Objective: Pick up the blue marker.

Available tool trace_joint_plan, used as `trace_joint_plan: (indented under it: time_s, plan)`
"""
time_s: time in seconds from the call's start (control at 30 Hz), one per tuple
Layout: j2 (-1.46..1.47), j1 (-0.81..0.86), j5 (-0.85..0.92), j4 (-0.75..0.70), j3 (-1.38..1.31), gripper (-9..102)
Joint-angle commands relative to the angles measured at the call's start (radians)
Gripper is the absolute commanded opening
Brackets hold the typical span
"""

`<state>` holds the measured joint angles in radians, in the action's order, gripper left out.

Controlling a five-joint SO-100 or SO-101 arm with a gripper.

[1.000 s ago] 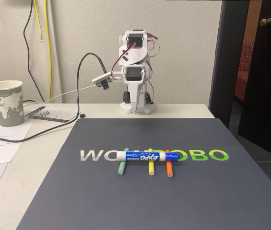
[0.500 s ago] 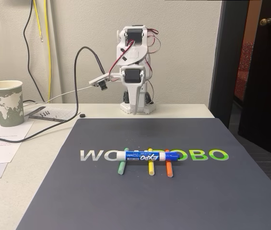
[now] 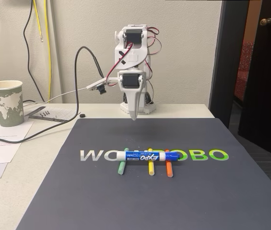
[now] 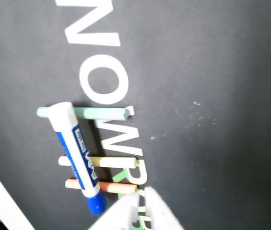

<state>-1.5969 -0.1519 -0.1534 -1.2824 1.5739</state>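
Note:
The blue marker (image 3: 147, 156) lies crosswise on the dark mat, resting on top of three thin sticks: green (image 3: 122, 166), yellow (image 3: 150, 167) and orange (image 3: 168, 169). Its white end points left and its blue cap right in the fixed view. My gripper (image 3: 133, 116) hangs tip-down over the mat's far edge, well behind the marker, with its fingers together and nothing in them. In the wrist view the marker (image 4: 77, 158) runs diagonally at left over the sticks, and the gripper (image 4: 142, 192) pokes in at the bottom edge, to the right of the blue cap.
The dark mat (image 3: 101, 201) with WOWROBO lettering covers most of the table. A paper cup (image 3: 4, 103) stands at the left among papers (image 3: 1, 143) and black cables (image 3: 77, 86). A dark door (image 3: 265, 72) is at the right.
The arm has unfolded forward. The gripper tip has moved from above its base out toward the mat's far edge. The marker and sticks have stayed put.

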Motion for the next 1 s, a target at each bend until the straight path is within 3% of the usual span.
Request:
trace_joint_plan:
  time_s: [0.0,0.97]
  plan:
    - [0.028,-0.005,-0.011,-0.012,-0.078,0]
    - [0.313,-0.054,-0.143,-0.123,-0.453,0]
